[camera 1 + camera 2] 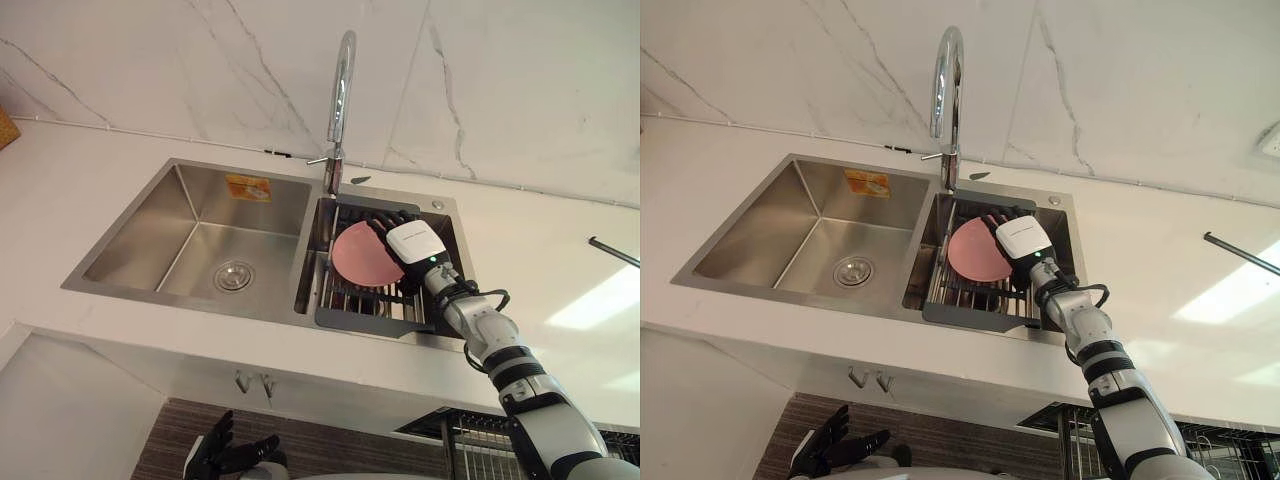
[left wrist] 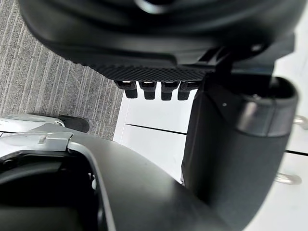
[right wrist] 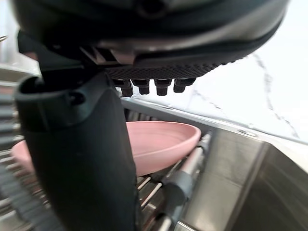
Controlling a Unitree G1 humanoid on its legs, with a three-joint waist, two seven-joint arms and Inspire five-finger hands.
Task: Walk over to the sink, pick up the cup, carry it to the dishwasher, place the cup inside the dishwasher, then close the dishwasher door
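Left hand (image 1: pixel 235 455) hangs low in front of the white counter (image 1: pixel 60 190), its fingers (image 2: pixel 147 89) straight and holding nothing. Left basin of the stainless steel double sink (image 1: pixel 190 235) holds a round drain (image 1: pixel 233 275). Between the basins rises a tall curved chrome tap (image 1: pixel 340 100). In the right basin sits a dark wire rack (image 1: pixel 350 315) with a shallow round pink dish (image 1: pixel 358 255) lying on it. Right hand (image 1: pixel 413 242) is spread over the dish's right side with straight fingers, its thumb beside the rim; whether it touches, I cannot tell.
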